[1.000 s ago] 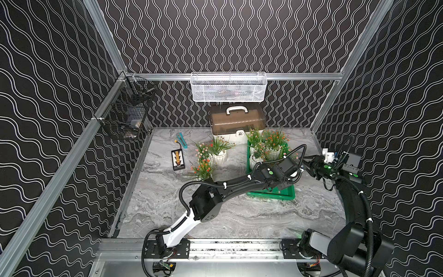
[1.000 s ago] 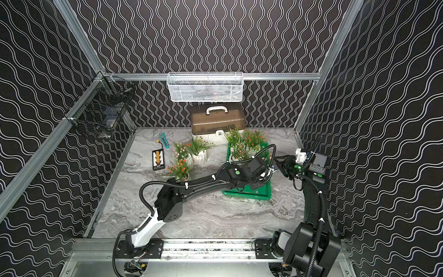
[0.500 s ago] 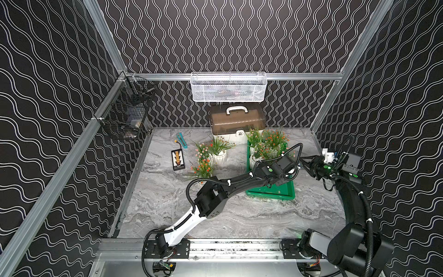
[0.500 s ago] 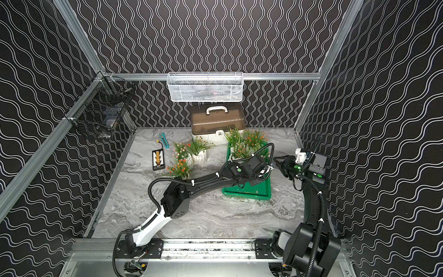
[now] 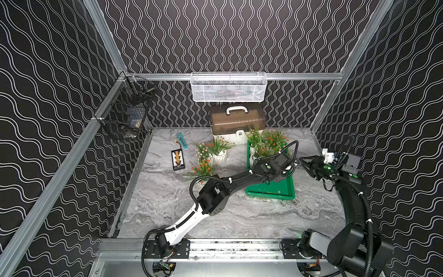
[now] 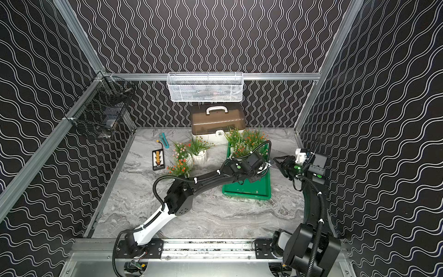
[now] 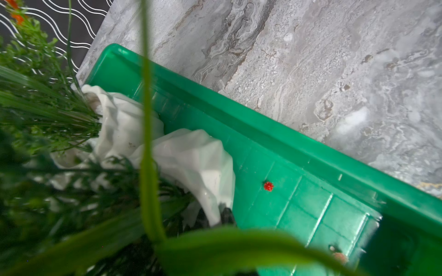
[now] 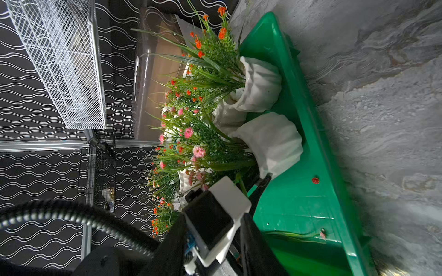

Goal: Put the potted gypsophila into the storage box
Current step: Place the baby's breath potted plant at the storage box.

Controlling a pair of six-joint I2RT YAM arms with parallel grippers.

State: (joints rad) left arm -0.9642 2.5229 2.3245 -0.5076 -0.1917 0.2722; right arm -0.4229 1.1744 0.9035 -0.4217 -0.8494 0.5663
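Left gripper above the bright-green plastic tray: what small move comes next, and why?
Probably open the left gripper and lift clear: the white ribbed pot of pink gypsophila beside it seems to rest in the bright-green plastic tray already.

You have a bright-green storage box (image 5: 268,193), potted gypsophila (image 5: 219,158) (white pots; orange, red, pink blossoms), grey marbled surface (image 5: 239,215), black wavy-lined walls (image 5: 227,36).

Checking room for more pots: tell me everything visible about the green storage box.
The storage box is a shallow rectangular tray of bright green plastic, low-rimmed, with a gridded floor. It lies flat on the marble tabletop. Its far end is crowded with potted gypsophila; a loose red blossom lies on the bare floor.
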